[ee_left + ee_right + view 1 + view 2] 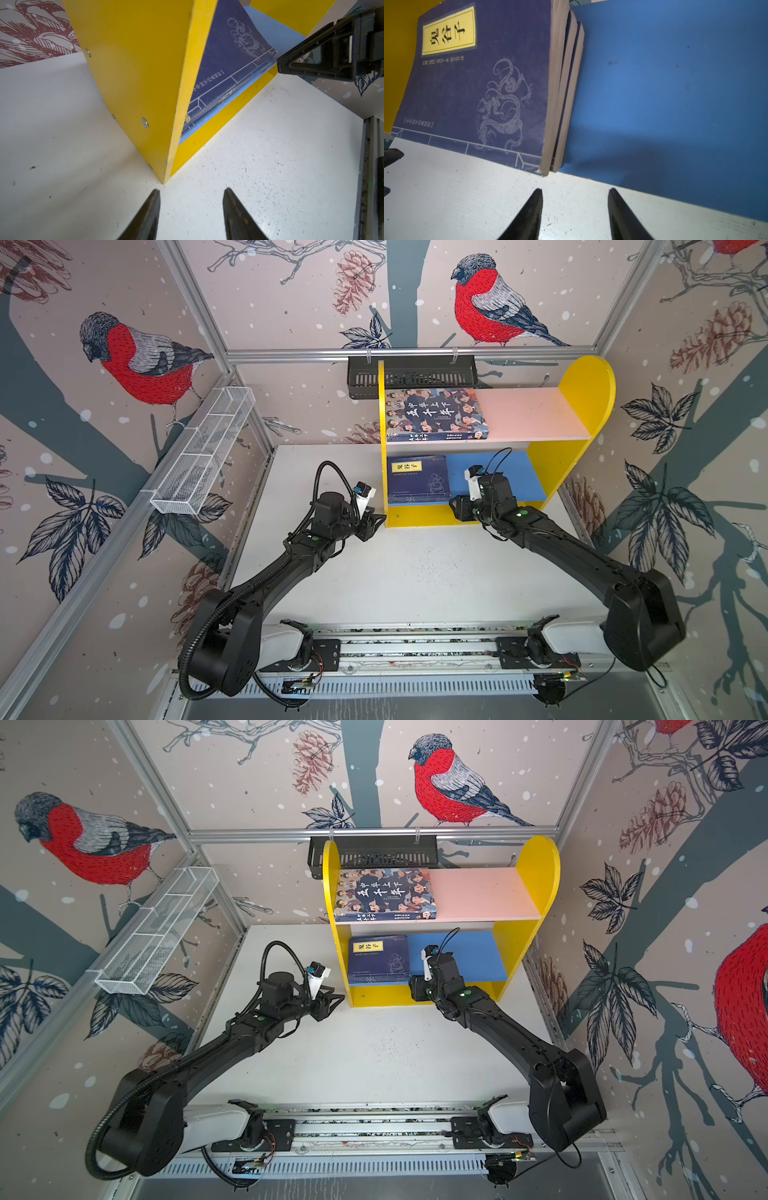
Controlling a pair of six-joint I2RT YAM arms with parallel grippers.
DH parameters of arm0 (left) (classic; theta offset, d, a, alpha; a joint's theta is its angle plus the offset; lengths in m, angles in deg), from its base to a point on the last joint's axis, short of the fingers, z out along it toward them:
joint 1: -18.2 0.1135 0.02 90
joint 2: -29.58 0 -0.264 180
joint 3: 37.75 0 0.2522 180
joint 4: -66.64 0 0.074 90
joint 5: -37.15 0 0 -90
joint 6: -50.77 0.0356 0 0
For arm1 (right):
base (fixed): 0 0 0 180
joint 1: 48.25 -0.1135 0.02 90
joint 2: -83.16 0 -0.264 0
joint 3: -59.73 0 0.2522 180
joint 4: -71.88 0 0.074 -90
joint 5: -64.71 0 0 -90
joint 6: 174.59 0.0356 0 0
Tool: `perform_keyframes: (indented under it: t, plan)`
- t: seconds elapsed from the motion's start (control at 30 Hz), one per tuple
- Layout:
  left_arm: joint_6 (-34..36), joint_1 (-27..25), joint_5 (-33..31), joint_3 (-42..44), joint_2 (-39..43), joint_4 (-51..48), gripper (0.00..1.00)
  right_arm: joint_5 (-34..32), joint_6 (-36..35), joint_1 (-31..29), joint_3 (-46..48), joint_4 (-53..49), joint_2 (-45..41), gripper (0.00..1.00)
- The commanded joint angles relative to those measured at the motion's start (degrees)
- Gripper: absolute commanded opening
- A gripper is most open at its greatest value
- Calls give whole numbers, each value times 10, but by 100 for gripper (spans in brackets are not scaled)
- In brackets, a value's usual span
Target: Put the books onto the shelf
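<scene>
Navy paperbacks (417,479) lie stacked flat on the blue lower board (675,83) of the shelf (582,381). Cartoon-face book (434,414) lies flat on the pink upper board (536,410). Left fingers (148,218) and right fingers (531,218) are apart and empty. Task looks done. Back the right fingers straight out, clear of the stack's corner.

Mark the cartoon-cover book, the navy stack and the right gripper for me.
cartoon-cover book (434,412): in a top view, middle of its front cover.
navy stack (417,481): in a top view, cover of the topmost book.
right gripper (575,190): right wrist view, midway between its open fingertips.
</scene>
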Motion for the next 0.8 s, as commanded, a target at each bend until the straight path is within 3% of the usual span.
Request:
perform_keyframes:
  t: [0.0, 0.77]
  plan:
    - [2, 1, 1, 2, 3, 19, 50, -7, -13, -3, -8, -1, 9, 52]
    - [-5, 2, 2, 9, 10, 28, 50, -12, -18, -7, -33, 0, 32, 45]
